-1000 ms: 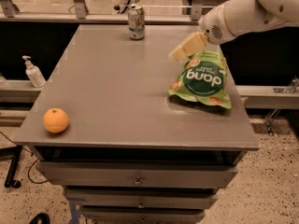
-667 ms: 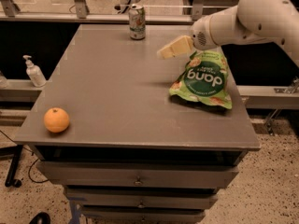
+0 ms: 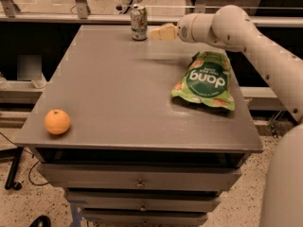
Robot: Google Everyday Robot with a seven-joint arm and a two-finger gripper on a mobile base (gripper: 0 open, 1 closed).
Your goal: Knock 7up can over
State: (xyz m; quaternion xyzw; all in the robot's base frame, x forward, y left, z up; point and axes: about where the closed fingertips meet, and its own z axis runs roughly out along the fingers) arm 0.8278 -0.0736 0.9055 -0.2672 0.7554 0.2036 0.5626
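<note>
7up can stands upright at the far edge of the table, and the gripper, fingers wide open and holding nothing, points at it from just beside its right side, while an orange and a green bag lie nearer.

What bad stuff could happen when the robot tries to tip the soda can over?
The can stands upright near the table's far edge, so once tipped it might roll off the back. The gripper is close beside it, about level with its upper half, but a push too low could slide it along instead of toppling it.
</note>
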